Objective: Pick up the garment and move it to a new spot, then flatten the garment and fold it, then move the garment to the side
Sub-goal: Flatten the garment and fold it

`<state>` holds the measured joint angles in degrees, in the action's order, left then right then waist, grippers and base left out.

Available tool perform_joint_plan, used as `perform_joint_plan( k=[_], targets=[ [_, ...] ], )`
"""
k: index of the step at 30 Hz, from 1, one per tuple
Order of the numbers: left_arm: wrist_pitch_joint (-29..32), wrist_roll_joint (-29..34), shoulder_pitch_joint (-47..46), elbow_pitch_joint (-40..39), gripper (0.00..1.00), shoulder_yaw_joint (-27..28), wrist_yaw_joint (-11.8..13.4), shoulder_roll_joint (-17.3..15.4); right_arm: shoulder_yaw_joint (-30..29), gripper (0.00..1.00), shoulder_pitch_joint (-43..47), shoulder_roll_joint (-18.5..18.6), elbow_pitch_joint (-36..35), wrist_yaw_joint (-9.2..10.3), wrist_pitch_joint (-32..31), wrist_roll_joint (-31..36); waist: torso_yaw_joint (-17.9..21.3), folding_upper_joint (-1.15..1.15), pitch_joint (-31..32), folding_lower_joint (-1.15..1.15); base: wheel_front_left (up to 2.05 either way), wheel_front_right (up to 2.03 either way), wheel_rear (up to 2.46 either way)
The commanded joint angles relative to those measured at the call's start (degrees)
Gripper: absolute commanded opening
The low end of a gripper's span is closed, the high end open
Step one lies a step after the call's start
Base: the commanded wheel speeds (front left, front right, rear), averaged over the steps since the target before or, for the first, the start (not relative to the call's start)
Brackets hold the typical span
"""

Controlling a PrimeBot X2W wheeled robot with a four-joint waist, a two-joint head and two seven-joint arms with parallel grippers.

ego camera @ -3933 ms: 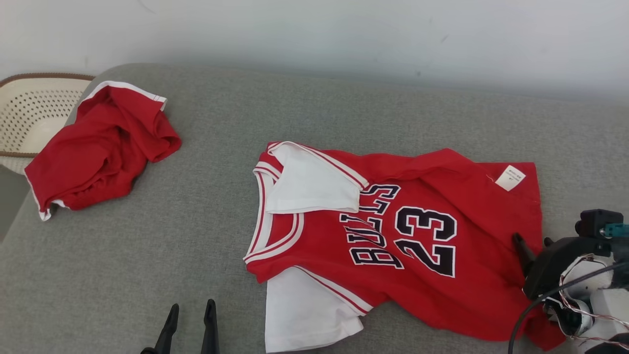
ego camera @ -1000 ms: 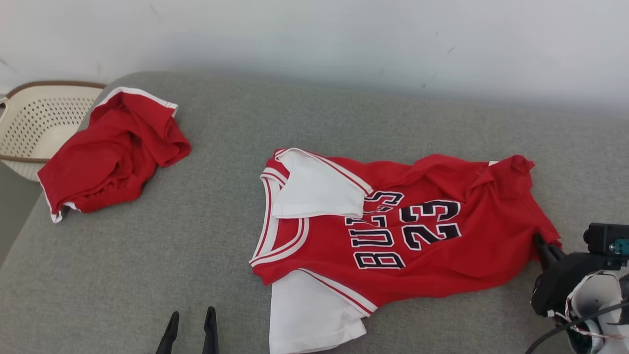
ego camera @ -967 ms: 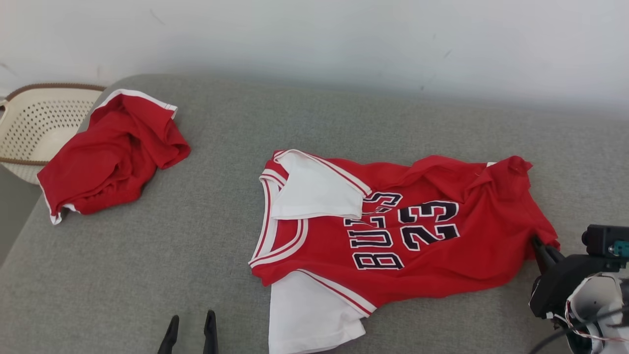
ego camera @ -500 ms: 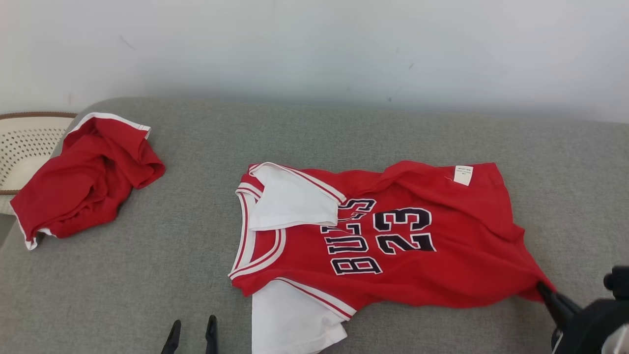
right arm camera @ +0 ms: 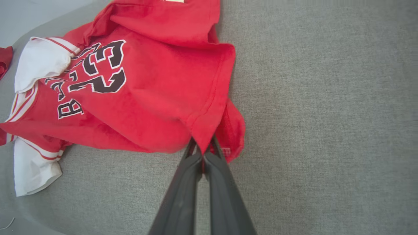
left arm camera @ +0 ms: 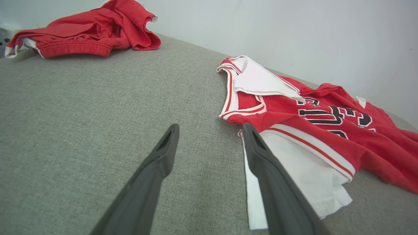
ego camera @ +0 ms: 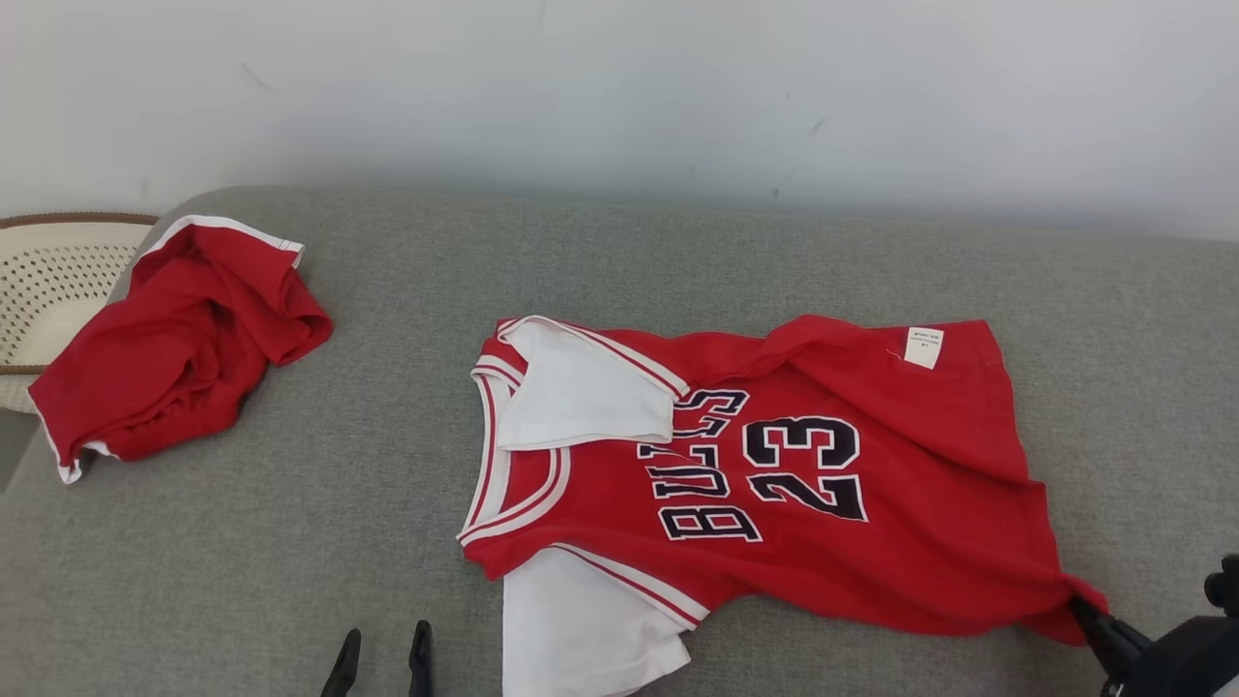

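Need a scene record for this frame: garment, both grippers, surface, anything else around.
surface: grey cushion
jersey: red, number 23, front up, spread but wrinkled
right gripper: shut on the jersey's hem corner
left gripper: open, holding nothing, next to the white sleeve
other: crumpled red garment at far left, basket beyond it

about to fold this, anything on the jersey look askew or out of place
Yes. The jersey is not flat: its far white sleeve is flipped onto the chest over part of the lettering, and cloth is bunched beside the label. The right gripper, shut on the near hem corner, draws it to a point.
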<state>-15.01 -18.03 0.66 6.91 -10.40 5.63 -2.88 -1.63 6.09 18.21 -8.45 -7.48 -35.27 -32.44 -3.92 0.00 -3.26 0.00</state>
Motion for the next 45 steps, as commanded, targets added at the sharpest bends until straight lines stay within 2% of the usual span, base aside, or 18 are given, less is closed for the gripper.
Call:
perform_joint_plan(
  k=[1,6,17,18,20,23,32,39,45],
  targets=[
    [-0.2,0.0,-0.5,0.0,1.00,-0.1,-0.1,0.0,0.0,0.00,-1.6,0.3,0.9,-0.03,0.9,1.0,-0.5,0.00,-0.1,0.00,0.00,0.00,0.00],
    [-0.2,0.3,-0.3,-0.1,1.00,0.0,-0.1,0.0,0.1,0.00,-6.0,0.5,6.7,-0.03,4.3,2.9,-1.4,0.00,-0.6,0.00,0.00,0.00,0.00],
    [-0.2,0.3,-1.0,0.1,1.00,0.2,-0.1,0.0,3.6,0.00,-17.7,3.3,25.0,-0.03,12.0,4.8,-3.3,0.00,-1.2,0.00,0.00,0.00,0.00],
    [-0.2,0.2,-0.7,0.1,1.00,0.3,0.0,0.0,4.0,0.26,-18.3,3.5,25.9,-0.03,12.7,4.6,-3.3,0.00,-1.1,0.00,0.00,0.00,0.00],
    [-0.2,0.1,-0.2,0.0,1.00,0.5,0.2,0.0,4.3,1.00,-18.6,3.9,27.0,-0.03,14.8,5.0,-3.2,0.00,-0.8,0.00,0.00,0.00,0.00],
    [-0.2,0.0,0.8,-0.3,1.00,0.8,0.5,0.0,4.4,1.00,-18.1,4.3,27.0,-0.03,17.5,5.8,-2.7,0.00,-0.4,0.00,0.00,0.00,0.00],
    [-0.2,0.0,1.1,-1.0,1.00,1.5,0.7,0.0,-0.8,1.00,-15.3,3.9,24.0,-0.03,23.3,8.0,0.0,0.00,0.0,0.00,0.00,0.00,0.00],
    [-0.2,0.7,0.6,-1.5,1.00,1.8,0.5,0.0,-6.8,1.00,-11.3,0.8,17.9,-0.03,30.5,10.9,1.4,0.00,0.1,0.00,0.00,0.00,0.00],
    [-0.2,0.8,1.2,-2.3,1.00,2.3,0.7,0.0,-9.2,1.00,-5.5,-2.9,10.9,-0.03,36.4,15.3,2.3,0.00,0.3,0.00,0.00,0.00,0.00]
  ],
)
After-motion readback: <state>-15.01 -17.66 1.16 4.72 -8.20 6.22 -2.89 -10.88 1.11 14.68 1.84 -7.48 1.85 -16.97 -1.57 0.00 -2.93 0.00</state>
